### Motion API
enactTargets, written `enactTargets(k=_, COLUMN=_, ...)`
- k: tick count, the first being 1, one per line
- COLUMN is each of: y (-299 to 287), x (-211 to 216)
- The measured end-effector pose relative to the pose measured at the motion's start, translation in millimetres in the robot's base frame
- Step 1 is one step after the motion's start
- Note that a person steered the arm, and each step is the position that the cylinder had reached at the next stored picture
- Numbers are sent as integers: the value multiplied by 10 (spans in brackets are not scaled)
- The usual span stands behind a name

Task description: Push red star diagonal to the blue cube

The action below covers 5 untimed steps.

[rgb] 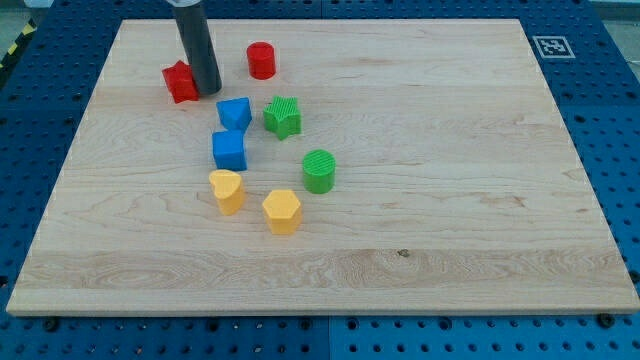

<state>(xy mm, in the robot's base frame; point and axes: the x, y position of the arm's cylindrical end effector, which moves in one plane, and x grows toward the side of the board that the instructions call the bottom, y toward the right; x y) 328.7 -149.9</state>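
Near the board's (420, 270) upper left, my tip (207, 92) — a bare rod, no pincer to spread or close — touches the red star's (180, 82) right side. The blue cube (229, 151) sits below-right, so the star already lies roughly diagonal.

The board (420, 180) is looking like pale wood w/ fine grain, smooth & matt. The red star (180, 82) & blue cube (229, 150) are looking like matt plastic w/ ridged sides. My tip (208, 91), at the star's 3 o'clock, is showing dark & a bit shiny.
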Motion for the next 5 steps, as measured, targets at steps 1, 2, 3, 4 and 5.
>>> enactTargets(k=1, y=0, x=-173)
enactTargets(k=2, y=0, x=-424)
enactTargets(k=3, y=-105, x=-600)
enactTargets(k=4, y=-413, x=-547)
enactTargets(k=5, y=-482, x=-497)
